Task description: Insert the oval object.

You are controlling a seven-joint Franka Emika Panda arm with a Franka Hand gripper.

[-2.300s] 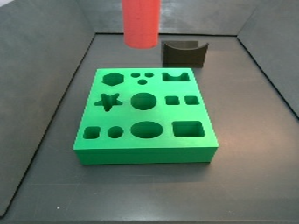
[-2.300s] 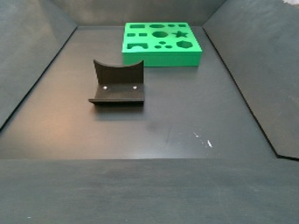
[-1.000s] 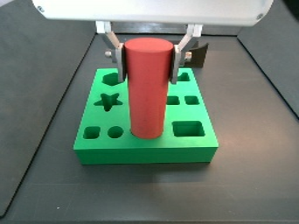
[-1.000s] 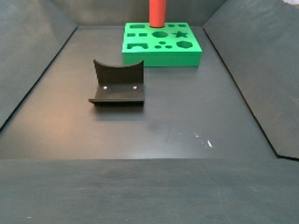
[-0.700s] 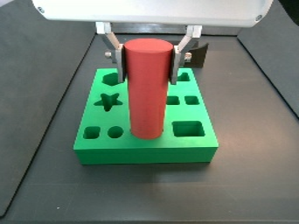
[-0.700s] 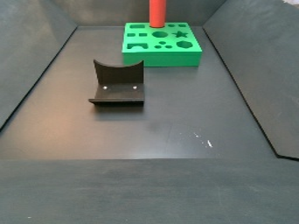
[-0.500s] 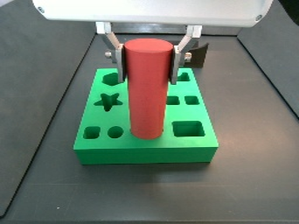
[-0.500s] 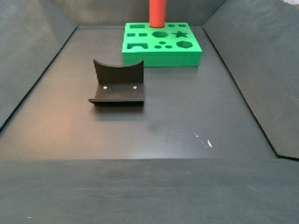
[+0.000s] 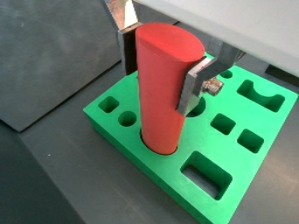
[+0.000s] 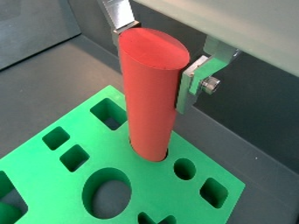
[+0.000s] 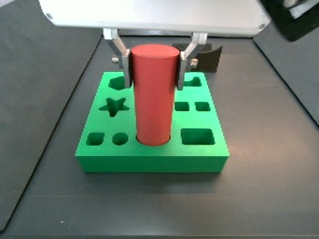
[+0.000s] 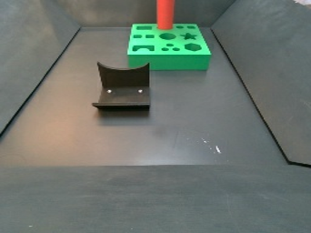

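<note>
I had the gripper point(image 11: 153, 58) directly above the green block point(image 11: 200, 161), its two silver fingers point(image 9: 194, 85) pinching the oval object point(image 11: 152, 93) near the peg's flat top. Gripping high kept the fingers clear of the block face while the lower end went down. The peg hung upright below the gripper, and in both wrist views its base sat in the oval hole in the block point(image 10: 156, 154). I judged it only started, since most of its length stood above the block. I could not tell how deep it had seated.

Around the peg the other cut-outs were unfilled: a star-shaped one point(image 11: 116, 105) to one side, a square one point(image 11: 200, 137) to the other. Well apart from the gripper, the fixture point(image 12: 122, 89) stood bare on the dark floor point(image 12: 170, 136).
</note>
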